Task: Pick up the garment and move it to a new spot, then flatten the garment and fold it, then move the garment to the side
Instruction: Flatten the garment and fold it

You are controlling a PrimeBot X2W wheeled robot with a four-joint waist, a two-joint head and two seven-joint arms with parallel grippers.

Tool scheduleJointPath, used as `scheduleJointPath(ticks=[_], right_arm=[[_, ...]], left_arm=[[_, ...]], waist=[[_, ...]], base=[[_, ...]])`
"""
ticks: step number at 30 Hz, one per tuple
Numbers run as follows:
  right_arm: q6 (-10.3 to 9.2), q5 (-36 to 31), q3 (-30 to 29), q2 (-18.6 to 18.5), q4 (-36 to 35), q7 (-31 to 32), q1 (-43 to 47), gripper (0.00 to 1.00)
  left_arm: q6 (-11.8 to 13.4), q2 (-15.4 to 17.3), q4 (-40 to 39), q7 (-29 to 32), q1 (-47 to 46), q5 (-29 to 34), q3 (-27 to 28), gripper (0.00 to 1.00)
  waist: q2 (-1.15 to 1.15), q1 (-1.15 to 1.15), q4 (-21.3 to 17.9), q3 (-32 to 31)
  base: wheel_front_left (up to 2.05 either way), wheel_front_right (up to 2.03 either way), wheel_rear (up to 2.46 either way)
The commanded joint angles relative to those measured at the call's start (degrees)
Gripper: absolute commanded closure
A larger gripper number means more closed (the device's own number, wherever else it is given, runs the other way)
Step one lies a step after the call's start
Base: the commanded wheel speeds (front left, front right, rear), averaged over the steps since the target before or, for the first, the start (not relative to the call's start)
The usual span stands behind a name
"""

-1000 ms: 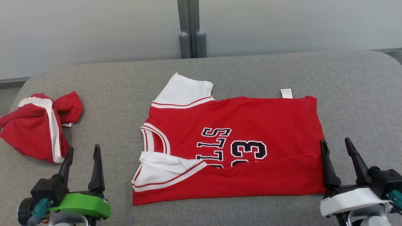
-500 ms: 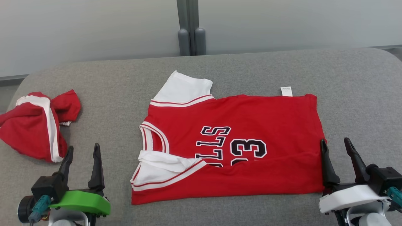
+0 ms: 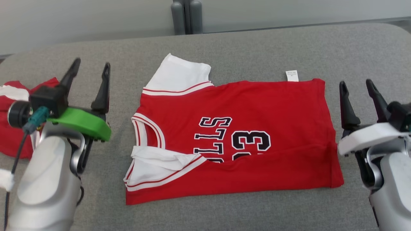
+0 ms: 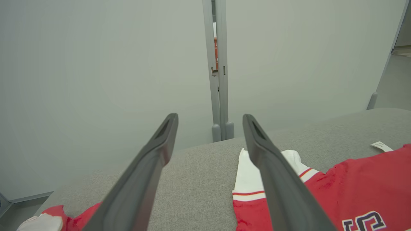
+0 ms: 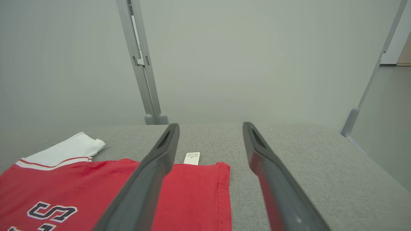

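Evidently readied for the next fold, the left gripper (image 3: 92,62) and right gripper (image 3: 356,82) hover wide open and empty, one off each end of the jersey (image 3: 244,106), which lies flat mid-table (image 3: 257,48) with its near edge folded over the lettering.

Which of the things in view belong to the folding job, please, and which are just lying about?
In the job: red jersey, spread flat, near edge folded over; open left gripper; open right gripper.
Lying about: crumpled red garment at far left; grey posts behind the table.
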Motion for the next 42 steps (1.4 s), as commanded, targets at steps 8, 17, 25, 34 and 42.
scheduleJointPath(ticks=[8,17,25,34,42], right_arm=[[-0.11,2.3,4.5,-3.4,9.6,3.6,-14.4,0.0],[-0.11,5.0,11.6,-2.4,21.5,6.0,-28.0,0.0],[-0.11,7.3,17.2,0.2,29.3,7.2,-35.7,0.0],[-0.11,12.0,23.5,3.0,34.1,6.7,-41.2,0.0],[-0.11,15.1,28.0,4.1,37.2,6.2,-44.0,0.0]], left_arm=[[-0.2,5.4,7.5,5.7,-19.9,-8.5,-11.2,0.0],[-0.1,9.9,12.7,13.7,-34.7,-19.5,-26.2,0.0],[-0.1,12.5,18.3,19.8,-40.2,-28.0,-35.9,0.0],[-0.1,15.2,24.8,20.4,-43.3,-32.9,-41.1,0.0],[-0.1,14.8,27.2,19.9,-44.6,-35.0,-45.6,0.0]], waist=[[0.0,0.0,-5.1,12.1],[0.0,0.0,-9.1,20.0],[0.0,0.0,-11.5,22.9],[0.0,0.0,-15.0,26.0],[0.0,0.0,-15.6,27.1]], base=[[0.0,0.0,0.0],[0.0,0.0,0.0],[0.0,0.0,0.0],[0.0,0.0,0.0],[0.0,0.0,0.0]])
